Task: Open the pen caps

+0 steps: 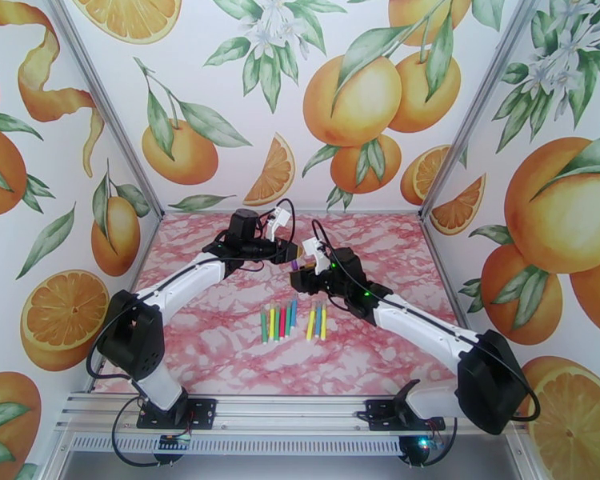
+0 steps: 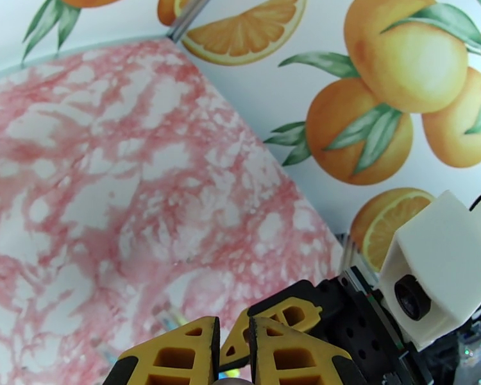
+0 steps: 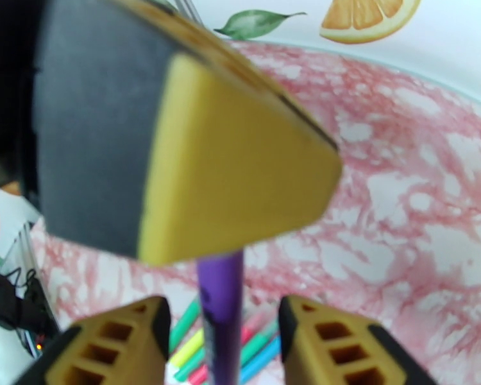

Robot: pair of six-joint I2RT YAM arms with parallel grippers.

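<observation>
The purple pen (image 3: 221, 277) hangs in the air above the row of pens (image 1: 279, 320), over the row's far side, away from the arm bases. The row itself lies flat on the table (image 1: 220, 354), its pens side by side with their long axes pointing away from the bases. The pen caps in the row are too small to tell on from off.

The left gripper (image 2: 233, 335) is clenched on the purple pen's far end. Its broad yellow pad (image 3: 240, 162) covers that end in the right wrist view, so I cannot tell whether it pinches cap or barrel. The right gripper (image 3: 222, 309) is released: its fingers (image 3: 122, 344) stand on either side of the barrel with a clear gap on each side, touching nothing.

What the coming move turns on is the pen's long axis. It runs straight out from between the right fingers toward the left pad (from above, the short line joining the two grippers over the row). Both grippers are at the pen, the right one straddling its near end. I judge that the right gripper needs only to close where it stands, with no sideways correction, and any pull should then follow that axis. A pull off-line would likely bend or twist the pen in the left grip.
</observation>
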